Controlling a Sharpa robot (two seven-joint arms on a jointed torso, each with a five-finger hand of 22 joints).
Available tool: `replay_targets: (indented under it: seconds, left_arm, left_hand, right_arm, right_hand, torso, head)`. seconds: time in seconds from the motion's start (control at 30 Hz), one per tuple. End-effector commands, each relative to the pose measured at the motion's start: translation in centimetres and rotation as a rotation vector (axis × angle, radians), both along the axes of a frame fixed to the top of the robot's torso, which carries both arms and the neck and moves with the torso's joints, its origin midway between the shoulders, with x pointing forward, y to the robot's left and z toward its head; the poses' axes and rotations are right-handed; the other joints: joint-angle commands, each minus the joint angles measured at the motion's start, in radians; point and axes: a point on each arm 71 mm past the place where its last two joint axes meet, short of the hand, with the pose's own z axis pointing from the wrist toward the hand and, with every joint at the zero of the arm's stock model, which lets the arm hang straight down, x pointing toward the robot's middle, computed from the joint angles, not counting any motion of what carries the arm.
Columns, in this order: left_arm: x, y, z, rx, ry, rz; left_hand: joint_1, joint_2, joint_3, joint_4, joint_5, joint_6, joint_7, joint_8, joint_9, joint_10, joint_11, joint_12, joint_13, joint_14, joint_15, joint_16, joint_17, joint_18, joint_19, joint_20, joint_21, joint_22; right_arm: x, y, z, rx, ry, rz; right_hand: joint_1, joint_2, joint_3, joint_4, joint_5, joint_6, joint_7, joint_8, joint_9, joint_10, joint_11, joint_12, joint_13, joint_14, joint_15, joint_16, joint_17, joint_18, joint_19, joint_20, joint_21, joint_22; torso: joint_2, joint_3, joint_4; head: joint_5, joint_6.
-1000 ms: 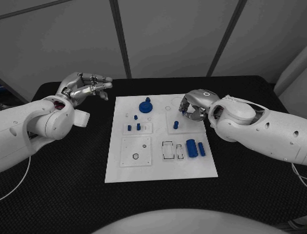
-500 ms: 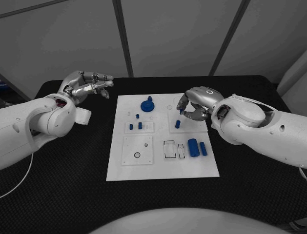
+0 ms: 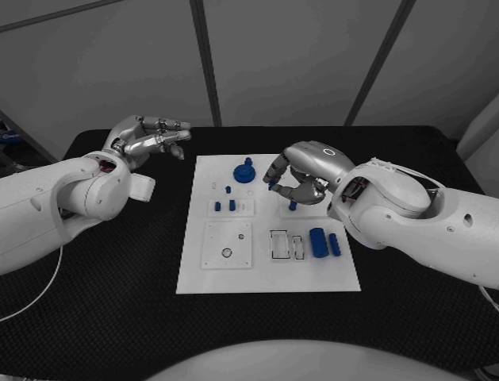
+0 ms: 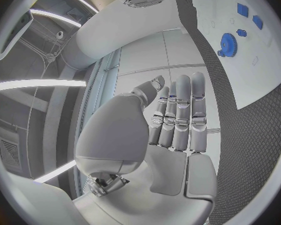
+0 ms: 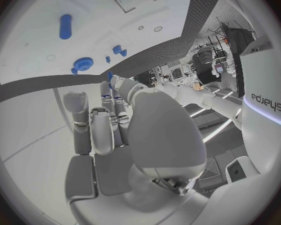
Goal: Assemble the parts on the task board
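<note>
Small blue peg: a small blue peg (image 3: 274, 182) is pinched in the fingertips of the right robot hand (image 3: 297, 176), just above the far middle of the task board (image 3: 318, 278); half a second earlier the same piece was held nearer the board's right side.
Right robot hand: carried leftward across the board over the last second, its fingers are closed round the peg, close beside the blue gear (image 3: 244, 172).
Task board: the white plate lies in the middle of the black surface (image 3: 112, 302), and no shift of it against the surface is noted.
Other parts: two short blue pegs (image 3: 224, 205) stand in the left block, and a large blue cylinder (image 3: 319, 241) with a slimmer one (image 3: 334, 244) lies at the near right.
Left robot hand: the left robot hand (image 3: 148, 138) is held up off the board's far left corner, fingers loosely curled on nothing, much as a second ago.
Meaning: the peg is judged to be in transit to a socket near the gear; insertion is not yet made.
</note>
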Motion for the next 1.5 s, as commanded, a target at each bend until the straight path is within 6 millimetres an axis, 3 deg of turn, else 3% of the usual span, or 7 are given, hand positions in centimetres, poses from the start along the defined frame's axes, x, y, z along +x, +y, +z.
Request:
replay_targets:
  seconds: [0.03,0.13,0.23,0.33,0.57,0.97,1.5]
  left_arm:
    - [0.0,-0.2,0.1,-0.021,-0.003,-0.01]
    - [0.0,-0.3,0.1,-0.022,-0.003,-0.011]
    - [0.1,-0.4,0.1,-0.023,-0.002,-0.015]
    - [0.1,-0.6,0.1,-0.025,-0.003,-0.019]
    - [0.1,-0.8,0.1,-0.027,-0.003,-0.021]
    - [0.1,-1.6,0.1,-0.034,-0.003,-0.036]
    - [0.1,-2.0,0.1,-0.037,-0.002,-0.044]
  left_hand:
    - [0.003,0.006,0.002,-0.003,-0.002,0.001,0.004,-0.003,-0.001,-0.005,0.005,0.004,-0.001,-0.007,-0.001,-0.004,-0.001,-0.016,-0.004,-0.001,-0.006,0.0]
    - [0.003,0.006,0.002,-0.003,-0.002,0.001,0.004,-0.003,-0.001,-0.005,0.005,0.004,-0.001,-0.007,-0.001,-0.004,-0.001,-0.016,-0.004,-0.001,-0.006,0.0]
    - [0.003,0.007,0.001,-0.002,-0.002,0.001,0.005,-0.003,-0.001,-0.005,0.005,0.004,-0.001,-0.007,-0.001,-0.004,-0.002,-0.016,-0.004,-0.001,-0.007,0.0]
    - [0.002,0.007,0.001,-0.002,-0.002,0.001,0.005,-0.003,-0.001,-0.005,0.005,0.004,-0.001,-0.007,-0.001,-0.004,-0.002,-0.016,-0.004,-0.001,-0.007,0.0]
    - [0.002,0.007,0.001,-0.002,-0.002,0.001,0.005,-0.003,-0.001,-0.005,0.005,0.004,-0.001,-0.007,-0.001,-0.004,-0.002,-0.016,-0.004,-0.001,-0.007,0.0]
    - [0.001,0.007,0.001,-0.001,-0.002,0.001,0.005,-0.003,-0.001,-0.005,0.005,0.004,-0.001,-0.008,-0.001,-0.005,-0.002,-0.017,-0.004,-0.001,-0.007,0.0]
    - [0.0,0.007,0.0,-0.001,-0.003,0.001,0.005,-0.003,-0.001,-0.005,0.005,0.005,-0.001,-0.008,0.0,-0.005,-0.003,-0.017,-0.004,-0.001,-0.008,0.0]
  right_arm:
    - [-0.1,0.5,0.3,0.057,0.005,0.018]
    - [0.0,1.2,0.2,0.069,0.017,0.03]
    - [0.1,2.0,0.1,0.078,0.025,0.045]
    - [0.1,2.7,-0.4,0.082,0.038,0.059]
    - [-0.3,3.5,-2.3,0.082,0.079,0.071]
    - [-1.4,4.8,-6.2,0.039,0.138,0.1]
    - [-2.0,5.3,-8.3,-0.001,0.161,0.117]
  right_hand:
    - [-0.01,0.003,0.0,-0.007,0.004,0.006,0.002,0.001,0.002,0.005,0.002,-0.005,0.0,0.052,-0.004,0.006,0.0,-0.019,0.003,-0.004,0.004,0.001]
    - [-0.017,0.004,-0.002,-0.006,0.0,0.007,0.002,0.0,0.002,0.005,0.003,-0.007,0.0,0.053,-0.004,0.007,0.001,-0.019,0.003,-0.003,0.004,0.0]
    - [-0.017,0.004,-0.002,-0.006,-0.001,0.007,0.002,0.0,0.002,0.005,0.003,-0.007,0.0,0.053,-0.004,0.007,0.001,-0.019,0.003,-0.003,0.004,0.0]
    - [-0.018,0.004,-0.003,-0.006,-0.002,0.007,0.002,-0.001,0.002,0.006,0.003,-0.008,0.0,0.053,-0.003,0.007,0.002,-0.019,0.003,-0.003,0.004,0.0]
    - [-0.018,0.005,-0.002,-0.006,-0.002,0.007,0.002,-0.001,0.002,0.005,0.003,-0.008,0.0,0.053,-0.003,0.01,0.006,-0.019,0.003,-0.003,0.005,0.001]
    - [-0.018,0.005,-0.002,-0.006,-0.002,0.007,0.002,-0.001,0.002,0.005,0.003,-0.009,0.0,0.053,-0.003,0.01,0.005,-0.019,0.003,-0.003,0.004,0.001]
    - [-0.019,0.006,-0.003,-0.007,-0.003,0.007,0.002,-0.001,0.002,0.005,0.003,-0.009,-0.001,0.054,-0.003,0.01,0.007,-0.019,0.003,-0.003,0.004,0.0]
  torso:
    - [0.0,-0.0025,0.0011]
    - [0.001,-0.0026,0.0009]
    - [0.002,0.0006,0.0007]
    - [0.001,-0.0003,-0.0002]
    - [0.001,-0.0008,0.0006]
    - [0.0,-0.0004,-0.001]
    - [0.0,-0.0007,-0.0003]
  head:
    - [0.012,-0.002]
    - [0.035,-0.006]
    - [0.057,-0.01]
    - [0.08,-0.02]
    - [0.112,-0.033]
    - [0.136,-0.043]
    - [0.147,-0.048]
